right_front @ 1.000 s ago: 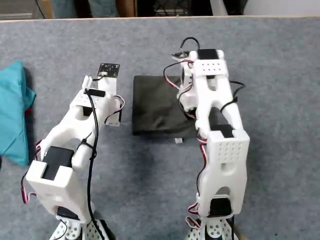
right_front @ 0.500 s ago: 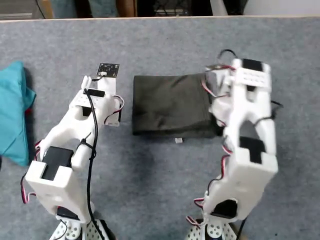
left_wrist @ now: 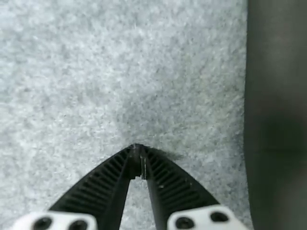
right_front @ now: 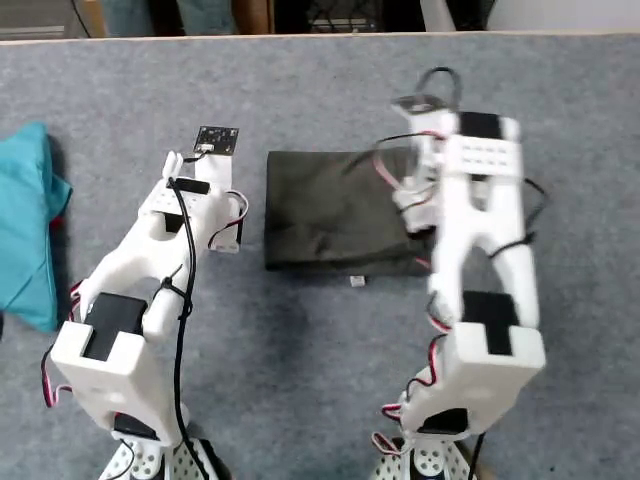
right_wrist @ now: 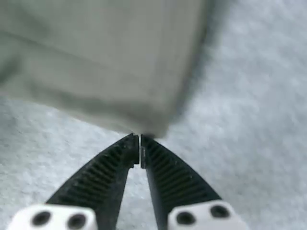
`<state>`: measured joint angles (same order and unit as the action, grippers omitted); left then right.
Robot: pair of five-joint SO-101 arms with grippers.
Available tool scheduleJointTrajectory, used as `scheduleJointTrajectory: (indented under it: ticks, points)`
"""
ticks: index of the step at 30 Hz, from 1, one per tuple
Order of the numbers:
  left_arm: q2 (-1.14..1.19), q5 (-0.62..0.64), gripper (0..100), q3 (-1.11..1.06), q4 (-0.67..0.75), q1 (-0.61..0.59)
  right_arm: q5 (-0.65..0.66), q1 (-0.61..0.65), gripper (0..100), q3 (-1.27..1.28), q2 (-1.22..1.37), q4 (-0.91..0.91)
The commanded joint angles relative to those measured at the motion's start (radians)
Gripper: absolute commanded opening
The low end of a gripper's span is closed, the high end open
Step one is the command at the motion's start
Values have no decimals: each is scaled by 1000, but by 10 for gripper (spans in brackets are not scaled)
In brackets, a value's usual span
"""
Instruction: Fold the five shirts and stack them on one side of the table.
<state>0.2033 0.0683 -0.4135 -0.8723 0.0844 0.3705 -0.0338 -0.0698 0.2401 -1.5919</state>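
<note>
The folded shirt (right_front: 335, 210) lies at the middle of the table (right_front: 560, 120), between the two arms. The left gripper (left_wrist: 138, 154) sits over bare table just beside the shirt's left edge. The right gripper (right_wrist: 139, 142) sits at a corner of its right end. A second shirt (right_front: 25, 230) lies at the table's left edge (well apart). A small item (right_front: 357, 282) lies just in front of the folded shirt.
</note>
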Motion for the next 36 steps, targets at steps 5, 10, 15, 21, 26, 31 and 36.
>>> scheduleJointTrajectory:
  ticks: [5,10,15,21,26,31,36]
  points:
    - [-26,-3,28,-5,11,-12,-29,68,15,-25,30,26]
    - [-26,-3,28,-5,11,-12,-20,11,15,21,62,3]
    - [-26,-3,28,-5,9,-10,-18,-55,15,62,107,3]
    - [-26,-3,28,-4,11,-8,34,-100,14,65,137,-3]
    - [-28,-3,28,58,-18,-7,35,-92,14,-4,44,-83]
    - [-75,-6,28,343,-250,4,35,-104,14,-97,-90,-166]
    - [-15,-8,29,587,-267,94,28,-38,14,-54,-85,-117]
